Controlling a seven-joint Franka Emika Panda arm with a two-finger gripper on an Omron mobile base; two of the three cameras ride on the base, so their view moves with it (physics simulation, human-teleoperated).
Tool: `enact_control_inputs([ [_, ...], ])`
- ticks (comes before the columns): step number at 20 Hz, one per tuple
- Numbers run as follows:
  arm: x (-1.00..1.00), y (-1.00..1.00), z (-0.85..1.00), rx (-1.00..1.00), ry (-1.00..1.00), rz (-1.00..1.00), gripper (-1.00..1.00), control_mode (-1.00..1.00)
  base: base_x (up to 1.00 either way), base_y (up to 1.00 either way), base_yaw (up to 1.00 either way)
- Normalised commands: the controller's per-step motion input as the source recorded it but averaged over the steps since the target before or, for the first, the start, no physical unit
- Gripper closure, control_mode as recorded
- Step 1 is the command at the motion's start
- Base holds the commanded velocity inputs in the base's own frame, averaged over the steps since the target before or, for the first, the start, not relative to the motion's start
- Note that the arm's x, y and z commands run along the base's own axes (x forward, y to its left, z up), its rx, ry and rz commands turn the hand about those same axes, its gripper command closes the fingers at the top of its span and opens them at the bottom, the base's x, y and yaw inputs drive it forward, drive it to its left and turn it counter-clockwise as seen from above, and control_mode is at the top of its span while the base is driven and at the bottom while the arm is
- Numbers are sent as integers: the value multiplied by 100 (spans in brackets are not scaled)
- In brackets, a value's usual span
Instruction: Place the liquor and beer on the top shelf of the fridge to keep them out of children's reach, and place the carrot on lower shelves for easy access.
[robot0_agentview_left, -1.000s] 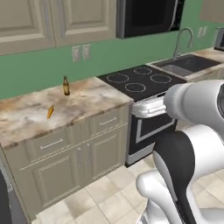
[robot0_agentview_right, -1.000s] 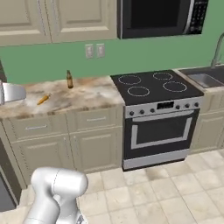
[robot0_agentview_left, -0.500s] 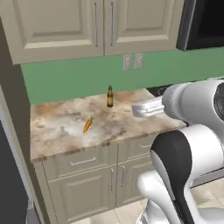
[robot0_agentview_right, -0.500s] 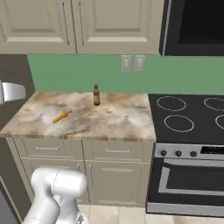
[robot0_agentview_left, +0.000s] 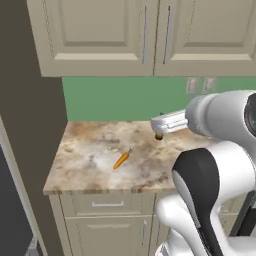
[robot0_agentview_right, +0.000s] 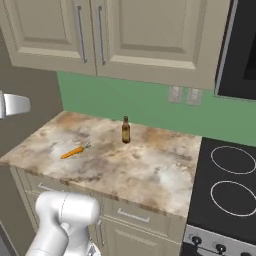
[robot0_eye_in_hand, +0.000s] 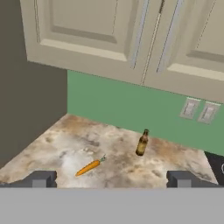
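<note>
Small orange carrot (robot0_eye_in_hand: 89, 166) lying on the marbled beige counter (robot0_agentview_right: 145, 170), slim dark amber-brown beer bottle (robot0_eye_in_hand: 141, 142) upright nearby, gripper (robot0_eye_in_hand: 111, 179) spread wide, holding nothing

The carrot (robot0_eye_in_hand: 89, 167) at lower centre of the hand view is bright orange with a small green stem, and the beer (robot0_eye_in_hand: 141, 143) just right of centre is dark amber-brown glass with a yellowish label. The counter (robot0_agentview_right: 150, 170) carries a mottled beige, brown and cream marble pattern, the wall (robot0_agentview_right: 150, 107) behind is flat mid-green with two pale outlet plates (robot0_agentview_right: 184, 95), and the panelled upper cabinets (robot0_agentview_left: 150, 35) are beige with grey handles. In the right base view the stove top (robot0_agentview_right: 227, 185) at right is black with white ring markings.
</note>
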Motion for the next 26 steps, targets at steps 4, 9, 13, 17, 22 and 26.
enact_control_inputs([
  [4, 0, 0, 0, 0, 0, 0, -100, 100, 41, -43, 48],
  [9, 21, -46, -66, 6, 10, 29, -100, -100, 0, 0, 0],
  [13, 24, -54, -76, 7, 6, 13, -100, -100, 0, 0, 0],
  [17, 32, -41, -66, 7, 2, 11, -100, -100, 0, 0, 0],
  [22, 30, -31, -30, 3, 0, 7, -100, -100, 0, 0, 0],
  [26, 31, -46, -7, 2, 0, 2, -100, -100, 0, 0, 0],
])
